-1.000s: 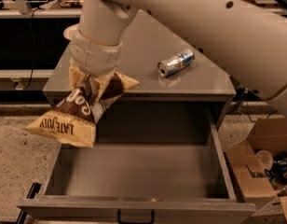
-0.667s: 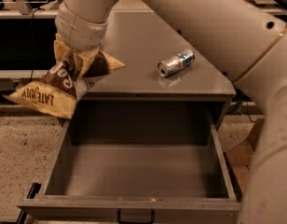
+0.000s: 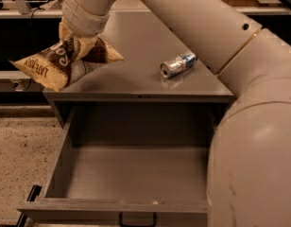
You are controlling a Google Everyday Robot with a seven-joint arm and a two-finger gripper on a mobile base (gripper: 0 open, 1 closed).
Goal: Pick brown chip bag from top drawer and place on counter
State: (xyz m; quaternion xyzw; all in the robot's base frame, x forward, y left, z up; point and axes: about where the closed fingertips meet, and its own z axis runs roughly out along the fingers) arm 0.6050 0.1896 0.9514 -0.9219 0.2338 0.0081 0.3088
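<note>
The brown chip bag (image 3: 55, 63) with "LATE JULY" print hangs from my gripper (image 3: 75, 38) over the counter's left edge, partly out past it. The gripper is shut on the bag's top; its fingers are hidden behind the wrist and the bag. The counter (image 3: 136, 56) is a flat grey metal top. Below it the top drawer (image 3: 131, 174) stands pulled out, with nothing in it, its small black handle (image 3: 137, 219) at the front.
A small silver-blue can (image 3: 177, 64) lies on its side on the counter's right part. My arm (image 3: 240, 79) fills the right side of the view. A pale shelf (image 3: 22, 13) runs behind at the left. Speckled floor (image 3: 18, 150) lies left of the drawer.
The gripper has carried the bag up and back, from above the drawer's left side to the counter's left edge. The arm now covers more of the view's right side.
</note>
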